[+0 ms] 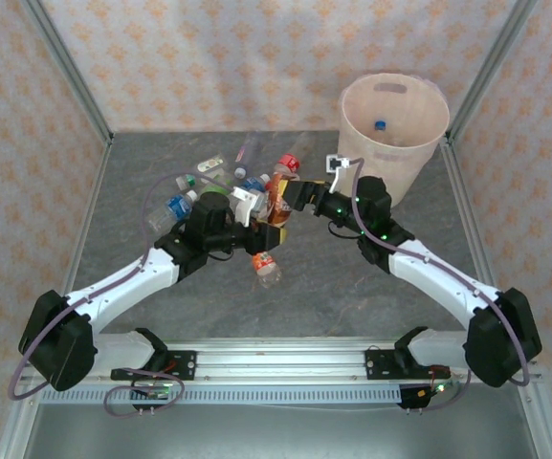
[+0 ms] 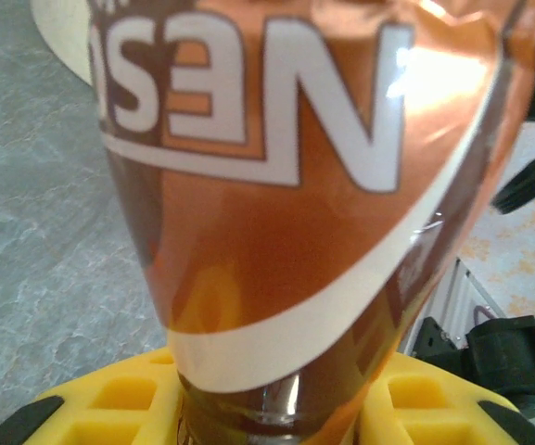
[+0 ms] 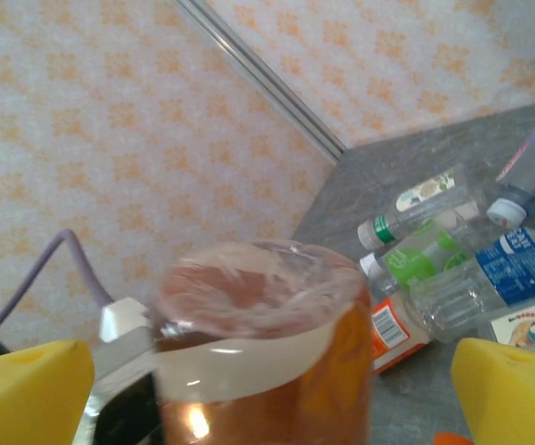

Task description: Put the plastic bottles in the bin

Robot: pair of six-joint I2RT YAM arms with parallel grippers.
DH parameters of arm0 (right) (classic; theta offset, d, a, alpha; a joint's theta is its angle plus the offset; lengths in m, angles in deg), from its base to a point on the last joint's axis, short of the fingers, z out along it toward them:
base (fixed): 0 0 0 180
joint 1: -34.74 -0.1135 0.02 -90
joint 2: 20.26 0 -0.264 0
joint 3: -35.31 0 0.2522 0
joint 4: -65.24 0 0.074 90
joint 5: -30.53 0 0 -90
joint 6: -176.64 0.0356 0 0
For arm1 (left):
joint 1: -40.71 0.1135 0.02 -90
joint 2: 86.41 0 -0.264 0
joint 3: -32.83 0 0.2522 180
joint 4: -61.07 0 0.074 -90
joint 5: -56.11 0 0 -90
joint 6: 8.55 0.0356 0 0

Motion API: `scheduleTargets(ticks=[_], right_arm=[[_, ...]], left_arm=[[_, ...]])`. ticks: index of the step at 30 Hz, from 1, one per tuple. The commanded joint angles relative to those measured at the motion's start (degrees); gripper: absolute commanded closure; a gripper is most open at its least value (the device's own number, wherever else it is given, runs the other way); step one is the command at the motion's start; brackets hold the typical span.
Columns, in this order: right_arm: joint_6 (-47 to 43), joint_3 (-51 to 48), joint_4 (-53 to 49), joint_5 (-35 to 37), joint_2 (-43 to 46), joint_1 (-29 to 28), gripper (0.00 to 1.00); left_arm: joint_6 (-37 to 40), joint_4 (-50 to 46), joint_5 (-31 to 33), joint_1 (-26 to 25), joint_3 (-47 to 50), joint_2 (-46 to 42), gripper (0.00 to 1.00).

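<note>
Grey marbled counter [image 1: 352, 287]: bin [image 1: 419, 153] far right, plastic bottles [image 1: 185, 196] clustered far left of centre, one red-labelled bottle [image 1: 266, 267] lying nearer, centre.

bottle [image 2: 276, 232]: glossy plastic | table [image 2: 44, 232]: matt grey stone-look | bin [image 1: 414, 164]: matt plastic

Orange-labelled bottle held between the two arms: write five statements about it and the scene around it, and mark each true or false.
1. The left gripper is shut on the orange-labelled bottle. True.
2. The right gripper is clamped on that bottle too. False: it is open, and its fingers stand wide on either side of the bottle's base.
3. The bin holds nothing. False: a blue-capped bottle lies inside it.
4. Several bottles lie on the table left of the held one. True.
5. The bin lies tipped on its side. False: it stands upright.
</note>
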Motion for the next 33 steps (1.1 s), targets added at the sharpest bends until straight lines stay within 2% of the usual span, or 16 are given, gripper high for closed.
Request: scheduleTargets(ticks=[1, 3, 7, 11, 15, 16, 17, 20, 23, 24, 25, 28, 33], right_arm=[[1.39, 2.74, -1.47, -4.28, -2.58, -0.18, 0.00], [2.21, 3.27, -0.64, -6.44, -3.28, -0.25, 0.02], [2.04, 2.41, 1.24, -6.71, -2.31, -0.14, 0.16], [1.70, 2.66, -0.49, -1.63, -1.12, -0.18, 0.30], [1.01, 3.27, -0.59, -0.98, -0.92, -0.15, 0.39], [0.57, 3.28, -0.92, -0.50, -0.73, -0.15, 0.40], [0.14, 3.31, -1.47, -0.02, -0.54, -0.16, 0.42], [-1.62, 3.28, -3.46, 2.38, 0.73, -0.09, 0.44], [-4.01, 3.95, -7.39, 6.48, 2.37, -0.01, 0.46], [-4.96, 4.76, -9.84, 8.11, 2.83, 0.23, 0.47], [-5.87, 5.65, -12.45, 9.69, 3.23, 0.45, 0.48], [-7.72, 7.58, -17.42, 13.96, 4.27, 1.86, 0.51], [-10.55, 11.24, -22.53, 15.33, 4.50, 5.94, 0.52]], left_arm=[[-0.58, 3.60, -3.21, -0.36, -2.36, 1.04, 1.00], [-0.66, 3.84, -3.50, -0.36, -2.67, 1.59, 1.00], [-0.51, 3.86, -4.70, -0.39, -3.11, 2.46, 1.00], [-0.60, 3.83, -5.14, -0.37, -3.36, 2.97, 1.00], [-0.37, 3.72, -4.66, -0.36, -3.45, 2.80, 1.00], [-0.28, 3.52, -4.44, -0.36, -3.47, 2.75, 0.93], [-0.34, 3.19, -4.10, -0.36, -3.52, 2.74, 0.77], [-0.34, 2.95, -3.28, -0.38, -3.25, 2.58, 0.52], [-0.42, 2.39, -1.12, -0.39, -2.65, 1.83, 0.21], [-0.48, 2.03, 1.02, -0.41, -2.31, 1.25, 0.03], [-0.90, 1.95, 3.68, -0.34, -1.78, 0.55, 0.00], [-1.29, 2.49, 10.30, -0.29, 0.41, -2.29, 0.00], [-2.83, 2.53, 23.73, -0.27, 4.28, -8.42, 0.00]])
